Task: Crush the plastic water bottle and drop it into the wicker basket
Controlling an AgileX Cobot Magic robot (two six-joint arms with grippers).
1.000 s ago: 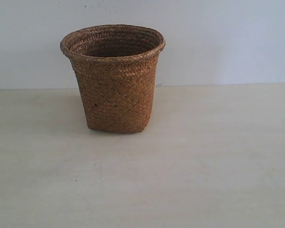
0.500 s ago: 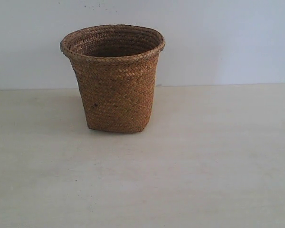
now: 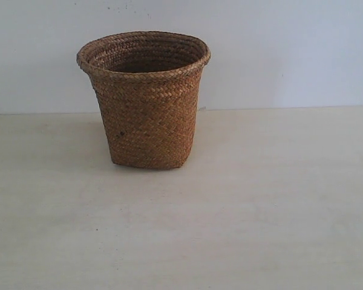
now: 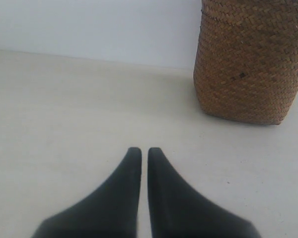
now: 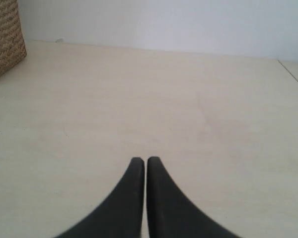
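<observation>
The plastic water bottle appears in none of the three views, so its bearing from either tool and the lie of its long axis cannot be told. It may lie inside the wicker basket [image 3: 146, 115], whose floor is hidden below the rolled rim, or outside the frames altogether. The basket stands upright on the pale table [image 3: 260, 199], left of centre in the exterior view and close to the white wall [image 3: 290, 48] behind it. The left gripper [image 4: 140, 151] has its dark fingers drawn together to a hairline gap and holds nothing. The basket's woven side fills a large part of the left wrist view, ahead of the tips and off to one side. The right gripper [image 5: 139, 160] is likewise closed and empty, and only an edge of the basket enters its view. The left arm is therefore judged the nearer to the basket. Neither arm shows in the exterior view. Against the exterior frames of one second and half a second ago nothing differs: the basket sits in the same place and no arm or bottle has entered.
</observation>
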